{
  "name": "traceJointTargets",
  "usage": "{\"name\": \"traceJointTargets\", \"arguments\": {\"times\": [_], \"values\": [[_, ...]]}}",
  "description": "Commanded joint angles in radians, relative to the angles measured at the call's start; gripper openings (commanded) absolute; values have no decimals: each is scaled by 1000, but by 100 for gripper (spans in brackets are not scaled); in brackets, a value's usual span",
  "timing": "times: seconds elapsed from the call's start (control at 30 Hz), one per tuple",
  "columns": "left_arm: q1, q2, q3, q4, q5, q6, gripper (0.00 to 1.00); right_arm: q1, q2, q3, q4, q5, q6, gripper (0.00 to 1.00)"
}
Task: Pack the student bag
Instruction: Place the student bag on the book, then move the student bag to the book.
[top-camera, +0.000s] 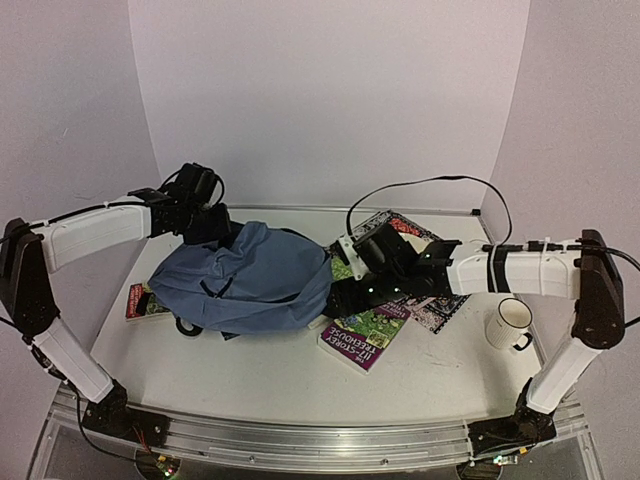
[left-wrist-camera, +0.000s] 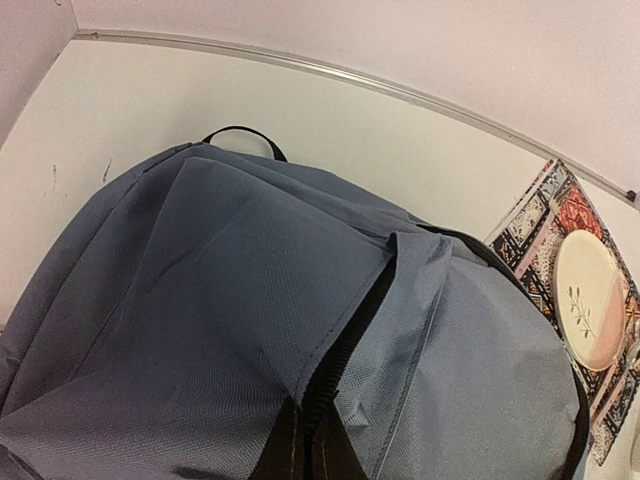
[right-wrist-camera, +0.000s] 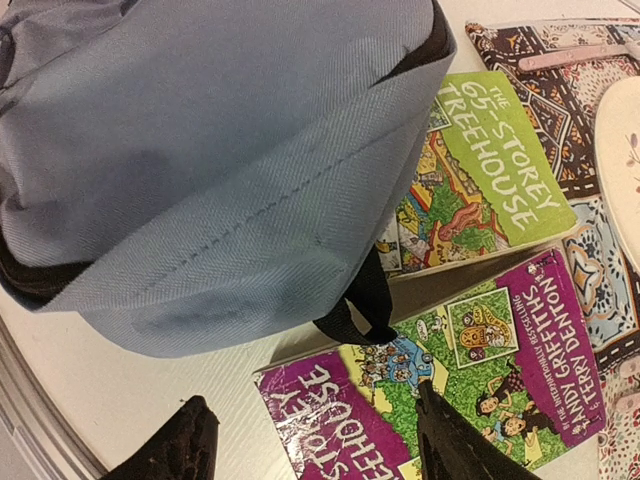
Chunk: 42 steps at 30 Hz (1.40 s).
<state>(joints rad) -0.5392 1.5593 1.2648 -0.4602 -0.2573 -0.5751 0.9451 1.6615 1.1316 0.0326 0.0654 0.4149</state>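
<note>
Student bag (top-camera: 245, 280) lies slumped on the worktop (top-camera: 440, 380), left of centre; grey-blue fabric, black strap loop at its right edge. Left hand (top-camera: 205, 218) is over the bag's back edge, left of its middle, closed. Its fingers are hidden, so I cannot tell whether fabric is pinched. Right hand (right-wrist-camera: 310, 405) is beside the bag's right edge, fingers spread, nothing between them, over a purple book (right-wrist-camera: 480, 370). Green book (right-wrist-camera: 490, 180) is overlapped by the bag's edge. White mug (top-camera: 510, 325) stands well to the right.
</note>
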Motion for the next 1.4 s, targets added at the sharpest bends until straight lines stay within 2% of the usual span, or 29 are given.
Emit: {"name": "traceJointTargets", "arguments": {"times": [0.0,0.17,0.33,0.43,0.53,0.8,1.03,1.2,1.37], "values": [[3,17,42,102,-3,55,2,1,17,-26,-15,46,13,68],[2,-9,-9,104,73,136,22,1,1,-39,-13,62,16,67],[-18,-117,-60,62,166,187,53,1,-36,-56,-13,88,14,68],[-90,-176,-93,-2,188,186,62,1,-54,-71,-14,105,13,69],[-202,-227,-142,-63,171,159,66,1,-67,-85,-16,125,13,70],[-362,-371,-295,-77,325,94,67,0,-69,-97,-19,175,15,70],[-565,-292,-355,-43,428,83,59,1,-75,-113,-23,225,34,71],[-579,-173,-340,22,399,115,55,1,-82,-116,-25,245,52,72],[-526,-67,-305,43,216,161,55,1,-92,-118,-28,261,55,72]]}}
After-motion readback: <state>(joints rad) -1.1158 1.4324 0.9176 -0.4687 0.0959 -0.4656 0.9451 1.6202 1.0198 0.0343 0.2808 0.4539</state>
